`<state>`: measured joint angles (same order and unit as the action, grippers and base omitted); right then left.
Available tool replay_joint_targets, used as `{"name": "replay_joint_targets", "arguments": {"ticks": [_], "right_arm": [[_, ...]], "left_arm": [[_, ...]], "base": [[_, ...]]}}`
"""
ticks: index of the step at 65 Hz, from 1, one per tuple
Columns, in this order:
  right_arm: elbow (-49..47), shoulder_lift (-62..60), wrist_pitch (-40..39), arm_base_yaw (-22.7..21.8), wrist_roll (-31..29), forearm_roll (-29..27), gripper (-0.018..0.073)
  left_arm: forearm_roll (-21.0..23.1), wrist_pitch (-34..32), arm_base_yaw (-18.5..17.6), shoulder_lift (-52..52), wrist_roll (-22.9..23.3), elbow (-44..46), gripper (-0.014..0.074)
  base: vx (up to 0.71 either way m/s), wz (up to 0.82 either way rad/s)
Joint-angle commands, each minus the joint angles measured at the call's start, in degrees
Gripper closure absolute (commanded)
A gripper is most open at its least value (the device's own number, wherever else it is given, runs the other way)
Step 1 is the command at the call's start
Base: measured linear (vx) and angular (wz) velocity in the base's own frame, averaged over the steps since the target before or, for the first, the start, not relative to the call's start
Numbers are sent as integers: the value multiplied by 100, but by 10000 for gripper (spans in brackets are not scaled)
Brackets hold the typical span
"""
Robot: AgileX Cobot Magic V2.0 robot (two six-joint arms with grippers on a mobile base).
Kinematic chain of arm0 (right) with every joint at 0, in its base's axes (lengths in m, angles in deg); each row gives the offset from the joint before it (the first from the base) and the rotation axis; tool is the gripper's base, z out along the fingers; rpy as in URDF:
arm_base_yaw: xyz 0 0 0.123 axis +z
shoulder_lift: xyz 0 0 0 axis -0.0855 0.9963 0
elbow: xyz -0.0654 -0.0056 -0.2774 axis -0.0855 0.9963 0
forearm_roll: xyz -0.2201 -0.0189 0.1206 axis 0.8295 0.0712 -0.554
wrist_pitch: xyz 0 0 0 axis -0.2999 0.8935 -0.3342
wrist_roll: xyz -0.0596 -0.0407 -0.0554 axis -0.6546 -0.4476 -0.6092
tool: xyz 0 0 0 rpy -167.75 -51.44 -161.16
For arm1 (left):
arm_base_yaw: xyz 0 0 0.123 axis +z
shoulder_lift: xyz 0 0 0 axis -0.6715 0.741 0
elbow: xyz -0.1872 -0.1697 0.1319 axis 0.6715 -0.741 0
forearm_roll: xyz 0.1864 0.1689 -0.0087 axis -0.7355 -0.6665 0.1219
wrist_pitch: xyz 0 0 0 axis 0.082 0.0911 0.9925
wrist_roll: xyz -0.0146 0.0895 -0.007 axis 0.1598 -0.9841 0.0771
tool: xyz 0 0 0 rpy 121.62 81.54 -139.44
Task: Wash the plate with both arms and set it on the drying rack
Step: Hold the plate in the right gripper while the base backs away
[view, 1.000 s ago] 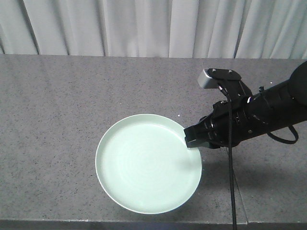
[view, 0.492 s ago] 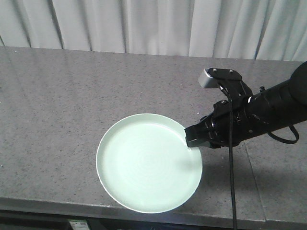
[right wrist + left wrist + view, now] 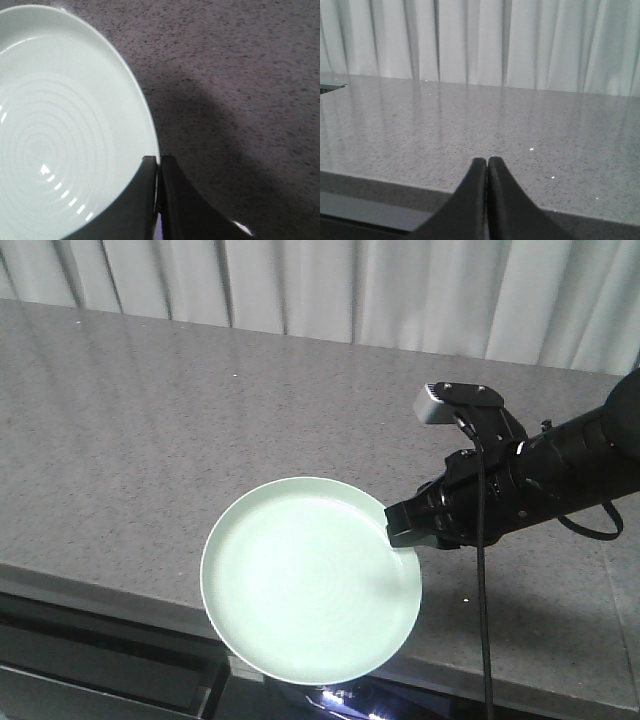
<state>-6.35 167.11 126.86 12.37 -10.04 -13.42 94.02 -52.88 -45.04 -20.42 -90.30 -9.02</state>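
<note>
The pale mint-green plate is held face up above the front edge of the grey speckled countertop, its near part sticking out past that edge. It hangs in the air, clear of the countertop. The right gripper is clamped on the plate's rim at the side toward the countertop's right end, one finger inside the rim and one outside. A light-grey box sits on that arm's wrist. The left gripper is short of the countertop's front edge, its fingers pressed together with nothing between them.
</note>
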Motion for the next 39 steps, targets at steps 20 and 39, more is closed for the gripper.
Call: {"name": "replay_joint_targets", "arguments": {"ticks": [20, 39], "right_arm": [[-147, -204, -139, 1, -63, -239, 561], [-147, -204, -139, 1, -63, -239, 561]], "left_arm": [[33, -442, -14, -85, 52, 151, 603], [33, -442, -14, -85, 52, 151, 603]], "base": [[-9, 43], [-11, 43]]}}
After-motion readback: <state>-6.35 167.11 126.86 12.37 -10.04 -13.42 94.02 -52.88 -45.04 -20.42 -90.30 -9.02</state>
